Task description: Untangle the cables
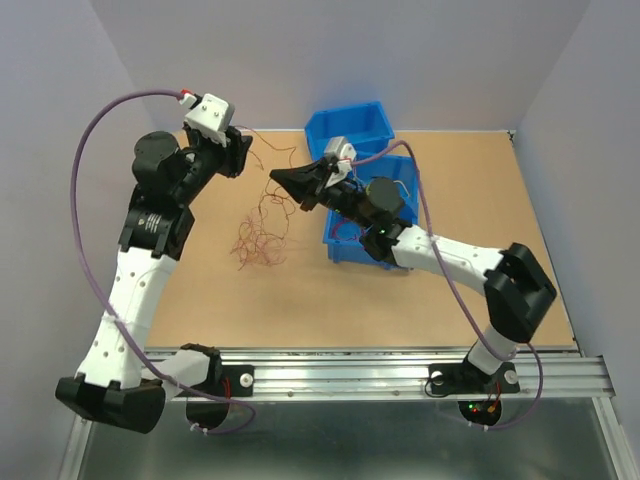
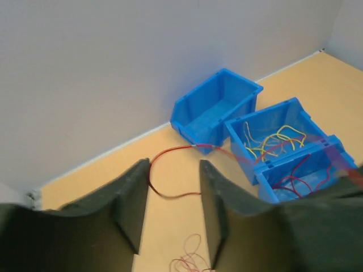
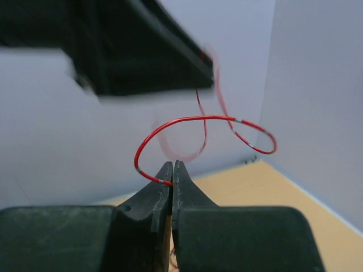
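The right tool (image 3: 172, 170) is shut on one red cable (image 3: 193, 118), the left tool (image 2: 174, 170) is open and empty, some cables (image 2: 272, 139) lie in bins (image 2: 195, 97), and a tangled pile (image 1: 262, 240) below the tools is left.

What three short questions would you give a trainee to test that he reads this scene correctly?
1. True or false: the right gripper has its jaws shut on a red cable.
2. Multiple choice: the tangled cable pile lies (A) on the bare table, (B) on the metal rail, (C) against the back wall.
3. Count: how many blue bins stand on the table?

Key: 1 true; 2 A; 3 three.
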